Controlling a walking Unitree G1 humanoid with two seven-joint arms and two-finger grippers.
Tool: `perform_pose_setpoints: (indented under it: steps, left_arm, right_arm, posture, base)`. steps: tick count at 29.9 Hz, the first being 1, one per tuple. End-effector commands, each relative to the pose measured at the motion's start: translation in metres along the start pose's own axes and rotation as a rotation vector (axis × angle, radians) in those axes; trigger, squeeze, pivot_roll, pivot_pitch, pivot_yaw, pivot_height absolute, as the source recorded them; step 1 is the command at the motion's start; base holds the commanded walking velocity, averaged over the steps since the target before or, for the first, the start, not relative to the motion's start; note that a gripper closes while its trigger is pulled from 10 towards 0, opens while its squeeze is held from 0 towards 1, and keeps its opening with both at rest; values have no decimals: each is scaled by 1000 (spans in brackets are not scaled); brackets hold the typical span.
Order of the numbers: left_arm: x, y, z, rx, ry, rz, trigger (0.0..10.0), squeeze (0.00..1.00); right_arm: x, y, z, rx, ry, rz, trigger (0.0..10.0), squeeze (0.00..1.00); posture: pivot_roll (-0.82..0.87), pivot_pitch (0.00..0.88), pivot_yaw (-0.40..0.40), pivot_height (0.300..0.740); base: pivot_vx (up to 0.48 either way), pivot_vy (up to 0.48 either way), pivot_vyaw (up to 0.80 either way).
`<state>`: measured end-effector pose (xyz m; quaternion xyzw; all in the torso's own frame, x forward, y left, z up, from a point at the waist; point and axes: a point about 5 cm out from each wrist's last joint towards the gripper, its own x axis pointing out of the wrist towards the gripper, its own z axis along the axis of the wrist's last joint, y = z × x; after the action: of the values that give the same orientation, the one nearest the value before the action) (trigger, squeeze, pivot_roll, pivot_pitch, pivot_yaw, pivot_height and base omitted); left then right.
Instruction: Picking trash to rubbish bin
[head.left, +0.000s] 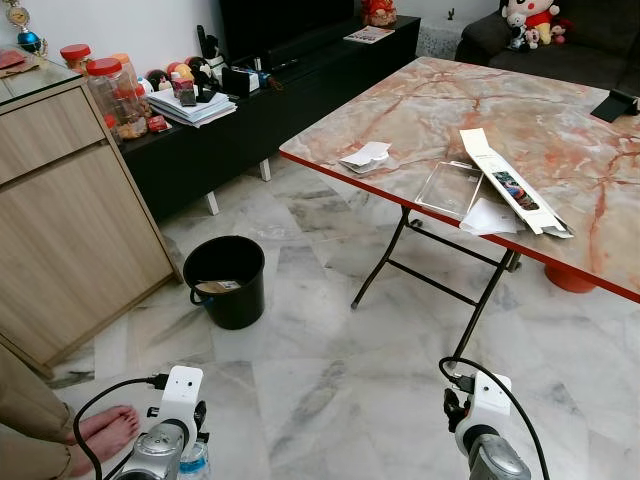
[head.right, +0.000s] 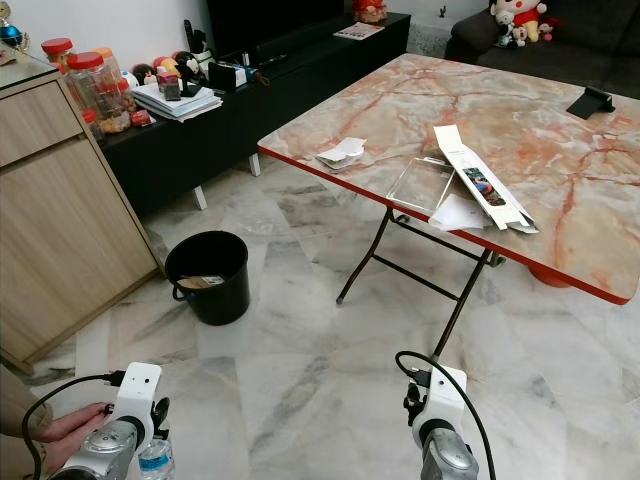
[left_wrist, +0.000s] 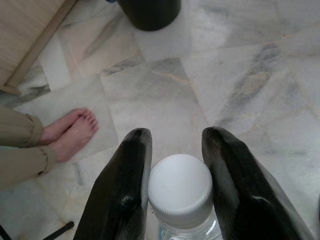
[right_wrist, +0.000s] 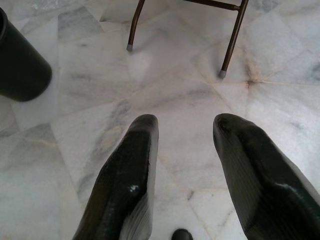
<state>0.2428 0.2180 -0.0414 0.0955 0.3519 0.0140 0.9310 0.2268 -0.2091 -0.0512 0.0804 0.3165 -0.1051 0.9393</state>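
Now the left tool (left_wrist: 172, 145) grips a clear bottle (left_wrist: 181, 192) by its white cap, low at 7 o'clock; right tool (right_wrist: 185, 135) spread wide, empty; black bin (head.left: 225, 280) at 8 o'clock on the marble floor (head.left: 330, 380).

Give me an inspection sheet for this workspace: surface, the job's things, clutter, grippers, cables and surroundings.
Surface: marble floor; folding table with marbled top.
Job's things: black bin on the floor, scrap inside; plastic bottle with white cap in the left gripper; crumpled paper, clear tray and opened carton on the table.
Clutter: jars and papers on the low black cabinet.
Grippers: left shut on the bottle; right gripper open, holding nothing.
Cables: black cable at each wrist.
Surroundings: wooden cabinet; a person's bare feet; sofa with soft toys.
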Motion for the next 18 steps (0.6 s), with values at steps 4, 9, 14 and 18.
perform_pose_setpoints:
  steps: [4, 9, 14, 18]
  left_arm:
    - [-2, 5, -7, -34, 18, 28, 10000, 0]
    - [-4, 12, -12, -62, 29, 59, 10000, 0]
    - [-5, 15, -13, -62, 29, 68, 10000, 0]
    - [-5, 16, -16, -53, 36, 68, 10000, 0]
  right_arm:
    - [-3, 7, -11, 1, 40, 19, 10000, 0]
    - [-3, 9, -11, -16, 42, 23, 10000, 0]
    - [-2, 14, -13, -57, 54, 42, 10000, 0]
    - [-3, 17, -14, -35, 52, 44, 10000, 0]
  posture:
    - [140, 0, 14, 740]
    - [146, 0, 18, 740]
    - [162, 0, 18, 740]
    - [163, 0, 17, 740]
  base:
    - [0, 0, 0]
    - [0, 0, 0]
    - [0, 0, 386]
    - [198, 0, 561]
